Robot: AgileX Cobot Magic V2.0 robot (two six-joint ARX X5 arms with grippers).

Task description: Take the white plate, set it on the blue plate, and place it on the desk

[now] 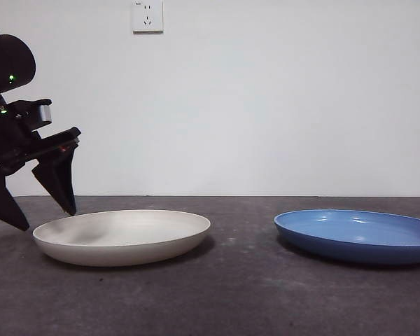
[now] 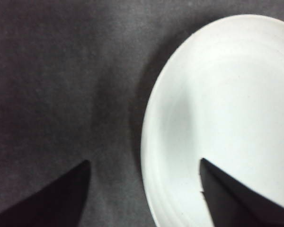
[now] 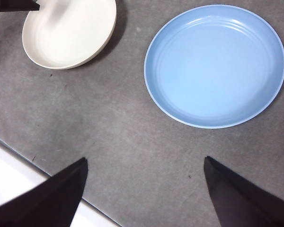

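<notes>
The left gripper (image 1: 45, 208), jaws wide, straddled the outer rim of the white plate (image 1: 122, 236) toward the desk's (image 1: 238, 294) left edge, so the pick-up was in hand, needing descent and closing; the blue plate (image 1: 357, 234) lay well apart, the right gripper (image 3: 144, 189) waiting wide open.

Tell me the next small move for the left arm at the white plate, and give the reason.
Probably lower the left end effector a little so its open jaws straddle the rim of the white plate, then close. In the left wrist view one jaw is over the plate and the other over the desk, with the rim between them. The front view shows the jaw tips just above the rim, and nothing is gripped yet.
</notes>
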